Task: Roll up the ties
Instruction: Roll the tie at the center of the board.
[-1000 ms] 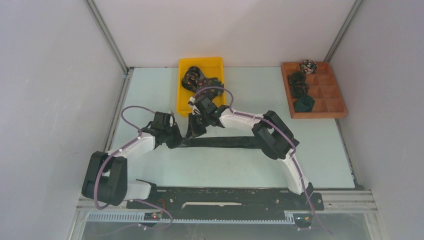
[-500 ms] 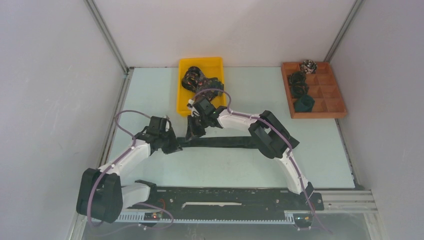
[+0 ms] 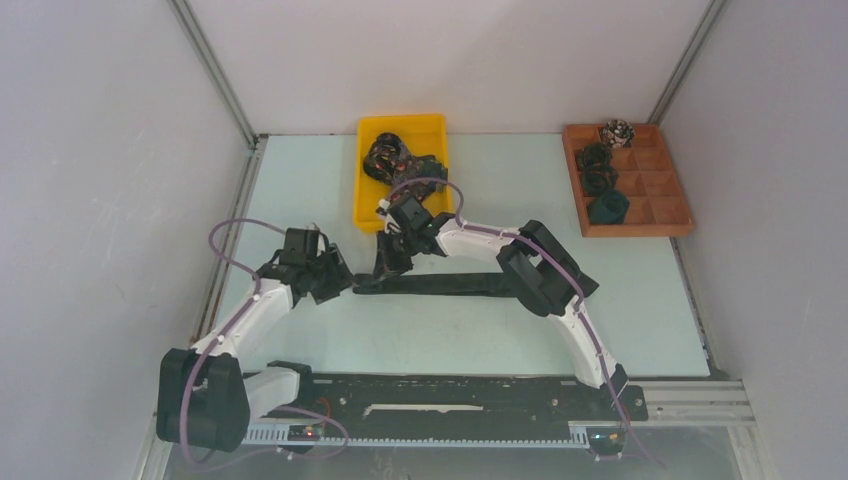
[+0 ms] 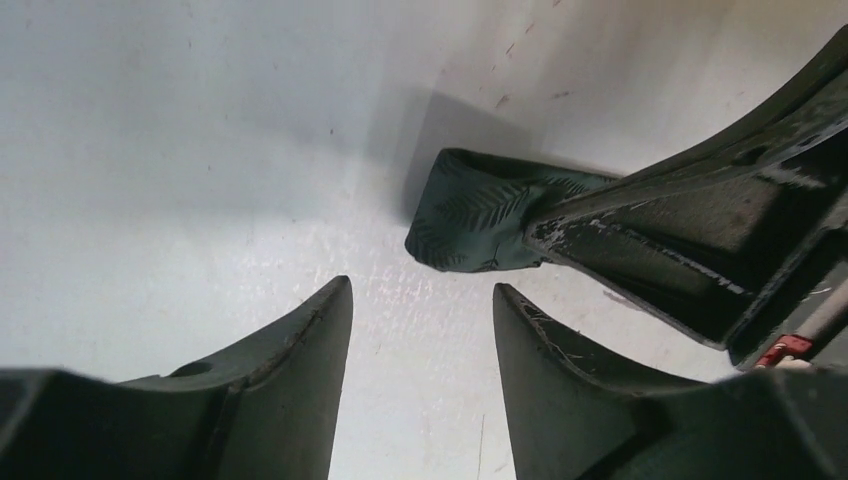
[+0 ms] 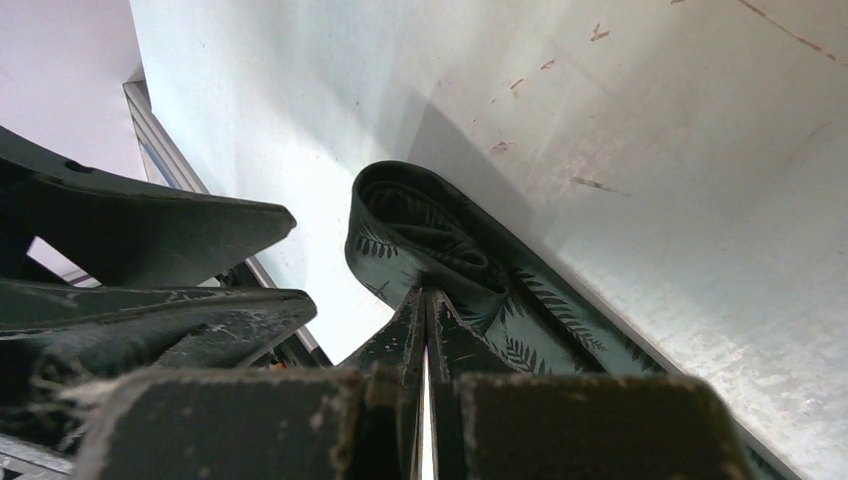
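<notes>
The tie (image 3: 450, 284) lies stretched midway between the near and far edges of the table (image 3: 300, 180). Its folded end points toward the left edge, clenched in the right end effector (image 5: 425, 290). The left end effector (image 4: 420, 290) hangs released just beside it. If that pinch slips, the loose fold could spring flat.

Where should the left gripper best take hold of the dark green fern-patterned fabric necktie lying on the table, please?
Grip the folded loop end of the dark green fern-patterned fabric necktie, probably from its left, low along the table. That rounded fold sticks out beyond the shut right gripper, facing the open left gripper.
</notes>
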Controlling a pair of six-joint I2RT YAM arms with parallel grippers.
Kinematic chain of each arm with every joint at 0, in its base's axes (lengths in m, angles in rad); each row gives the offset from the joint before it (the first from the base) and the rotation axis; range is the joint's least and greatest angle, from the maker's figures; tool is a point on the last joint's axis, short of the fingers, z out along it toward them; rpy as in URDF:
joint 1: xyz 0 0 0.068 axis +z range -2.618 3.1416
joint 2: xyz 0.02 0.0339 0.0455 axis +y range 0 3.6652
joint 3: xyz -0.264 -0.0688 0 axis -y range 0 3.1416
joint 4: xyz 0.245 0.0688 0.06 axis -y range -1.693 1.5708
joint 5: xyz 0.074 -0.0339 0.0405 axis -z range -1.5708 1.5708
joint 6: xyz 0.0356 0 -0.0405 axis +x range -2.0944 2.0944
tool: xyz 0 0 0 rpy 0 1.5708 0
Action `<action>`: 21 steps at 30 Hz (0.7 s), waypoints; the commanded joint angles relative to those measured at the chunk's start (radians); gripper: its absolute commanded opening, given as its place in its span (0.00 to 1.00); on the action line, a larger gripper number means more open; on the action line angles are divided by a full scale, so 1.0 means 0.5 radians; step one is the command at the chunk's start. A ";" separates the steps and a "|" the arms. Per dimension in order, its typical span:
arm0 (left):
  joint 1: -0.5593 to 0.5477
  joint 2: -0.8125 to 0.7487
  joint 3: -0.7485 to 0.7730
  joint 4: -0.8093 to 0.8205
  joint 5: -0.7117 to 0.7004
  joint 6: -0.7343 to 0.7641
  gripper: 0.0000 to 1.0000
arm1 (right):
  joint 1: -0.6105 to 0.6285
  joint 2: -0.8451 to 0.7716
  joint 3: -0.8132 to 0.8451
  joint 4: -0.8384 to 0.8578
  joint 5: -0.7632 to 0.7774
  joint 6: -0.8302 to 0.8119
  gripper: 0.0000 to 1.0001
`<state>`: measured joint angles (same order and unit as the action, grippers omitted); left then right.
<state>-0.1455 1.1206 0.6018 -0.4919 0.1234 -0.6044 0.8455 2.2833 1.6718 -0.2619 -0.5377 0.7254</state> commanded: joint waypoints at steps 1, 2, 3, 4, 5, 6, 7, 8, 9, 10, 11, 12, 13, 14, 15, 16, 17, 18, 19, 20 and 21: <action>0.029 0.003 -0.010 0.195 -0.032 -0.010 0.59 | -0.010 -0.010 -0.042 0.060 0.000 -0.023 0.00; 0.032 0.025 -0.019 0.234 -0.024 -0.018 0.58 | -0.013 -0.018 -0.053 0.060 0.009 -0.027 0.00; 0.031 0.042 -0.031 0.271 -0.014 -0.021 0.57 | -0.014 -0.025 -0.066 0.059 0.014 -0.031 0.00; 0.033 0.063 -0.041 0.311 -0.001 -0.024 0.57 | -0.017 -0.034 -0.082 0.063 0.016 -0.035 0.00; 0.032 0.079 -0.048 0.345 0.011 -0.024 0.56 | -0.022 -0.038 -0.093 0.072 0.017 -0.041 0.00; 0.033 0.099 -0.048 0.367 0.022 -0.024 0.56 | -0.026 -0.040 -0.105 0.079 0.013 -0.040 0.00; 0.033 0.118 -0.045 0.379 0.030 -0.017 0.56 | -0.028 -0.042 -0.116 0.085 0.010 -0.040 0.00; 0.031 0.139 -0.041 0.385 0.035 -0.012 0.55 | -0.032 -0.044 -0.125 0.089 0.006 -0.042 0.00; 0.033 0.156 -0.041 0.392 0.040 -0.006 0.55 | -0.038 -0.044 -0.137 0.097 0.005 -0.043 0.00; 0.033 0.170 -0.041 0.409 0.046 0.001 0.55 | -0.041 -0.046 -0.152 0.106 0.005 -0.044 0.00; 0.033 0.182 -0.043 0.426 0.061 0.003 0.55 | -0.047 -0.047 -0.166 0.117 0.002 -0.042 0.00; 0.033 0.192 -0.048 0.442 0.076 0.004 0.55 | -0.052 -0.045 -0.179 0.129 0.000 -0.036 0.00; 0.033 0.201 -0.051 0.457 0.090 0.006 0.54 | -0.058 -0.045 -0.191 0.141 -0.005 -0.032 0.00; 0.033 0.205 -0.058 0.469 0.097 0.005 0.54 | -0.061 -0.047 -0.200 0.151 -0.008 -0.031 0.00; 0.032 0.209 -0.061 0.477 0.100 0.004 0.54 | -0.064 -0.047 -0.208 0.156 -0.010 -0.030 0.00; 0.033 0.217 -0.062 0.480 0.104 0.008 0.54 | -0.068 -0.044 -0.215 0.158 -0.013 -0.030 0.00; 0.033 0.226 -0.063 0.487 0.108 0.009 0.54 | -0.072 -0.042 -0.221 0.161 -0.015 -0.035 0.00; 0.032 0.236 -0.062 0.493 0.115 0.009 0.53 | -0.071 -0.043 -0.231 0.168 -0.014 -0.033 0.00; 0.033 0.247 -0.062 0.501 0.126 0.009 0.52 | -0.076 -0.042 -0.239 0.175 -0.017 -0.031 0.00; 0.033 0.260 -0.065 0.512 0.142 0.007 0.52 | -0.075 -0.043 -0.246 0.181 -0.019 -0.031 0.00; 0.033 0.270 -0.068 0.523 0.153 0.002 0.51 | -0.077 -0.047 -0.250 0.183 -0.020 -0.029 0.00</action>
<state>-0.1341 1.2373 0.5816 -0.2844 0.1680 -0.6041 0.8207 2.2826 1.5768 -0.1616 -0.5854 0.7261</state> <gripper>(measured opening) 0.523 0.007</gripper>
